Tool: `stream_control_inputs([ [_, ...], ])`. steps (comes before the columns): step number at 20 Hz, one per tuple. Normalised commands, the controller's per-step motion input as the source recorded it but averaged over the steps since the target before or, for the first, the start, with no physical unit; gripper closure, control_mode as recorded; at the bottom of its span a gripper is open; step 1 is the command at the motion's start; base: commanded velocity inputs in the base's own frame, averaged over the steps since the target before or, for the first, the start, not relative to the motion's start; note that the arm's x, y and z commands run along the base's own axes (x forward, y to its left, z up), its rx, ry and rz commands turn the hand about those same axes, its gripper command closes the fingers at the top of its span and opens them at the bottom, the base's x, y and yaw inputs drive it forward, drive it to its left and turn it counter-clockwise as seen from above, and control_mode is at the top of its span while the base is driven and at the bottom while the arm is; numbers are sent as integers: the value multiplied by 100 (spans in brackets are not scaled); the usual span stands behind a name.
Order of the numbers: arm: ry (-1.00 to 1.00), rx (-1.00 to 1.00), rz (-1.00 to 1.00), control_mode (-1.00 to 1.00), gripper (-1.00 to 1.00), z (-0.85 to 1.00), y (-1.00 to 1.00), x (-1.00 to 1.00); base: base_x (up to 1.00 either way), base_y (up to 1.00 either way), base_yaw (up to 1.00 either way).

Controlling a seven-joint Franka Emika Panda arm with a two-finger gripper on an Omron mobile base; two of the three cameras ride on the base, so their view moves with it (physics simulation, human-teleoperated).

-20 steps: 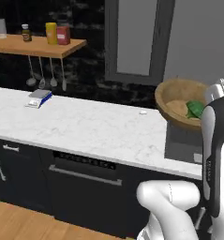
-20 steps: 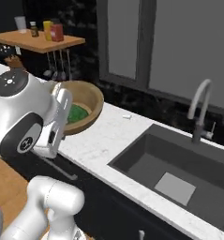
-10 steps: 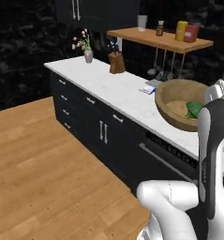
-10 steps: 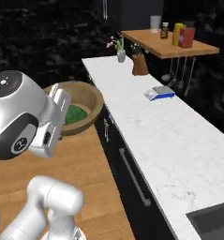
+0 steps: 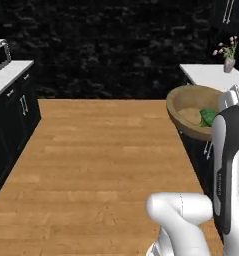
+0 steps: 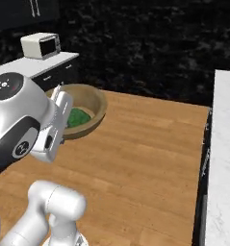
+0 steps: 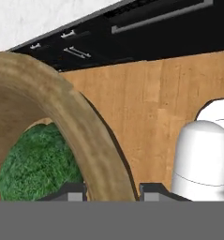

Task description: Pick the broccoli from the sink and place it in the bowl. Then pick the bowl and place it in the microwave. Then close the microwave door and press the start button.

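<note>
Pincer (image 7: 111, 190) still gripping bowl (image 5: 188, 107) rim, base turned, microwave (image 6: 41, 45) now visible

One bowl (image 6: 90, 103), one broccoli (image 6: 76, 116), one microwave (image 6: 41, 45), one flower vase (image 5: 229, 64).

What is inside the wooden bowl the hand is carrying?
The green broccoli lies inside the bowl, against its inner wall. The hand and arm cover the bowl's near side, so the rest of its inside is hidden.

Light-brown wooden bowl (image 6: 90, 103), green broccoli (image 6: 76, 116), warm plank floor (image 6: 150, 144), white marbled counter (image 6: 224, 144), black walls.
</note>
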Motion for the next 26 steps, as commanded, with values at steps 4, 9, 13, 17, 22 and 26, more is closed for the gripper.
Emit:
stream_control_inputs([
  [4,0,0,0,100,100,0,0,0,0,2,100],
  [9,0,0,0,100,100,0,0,0,21,0,98],
  [13,0,0,0,100,100,0,0,0,61,0,95],
  [17,0,0,0,100,100,0,0,0,97,-14,78],
  [22,0,0,0,100,100,0,0,0,100,-59,47],
  [26,0,0,0,100,100,0,0,0,100,-24,40],
])
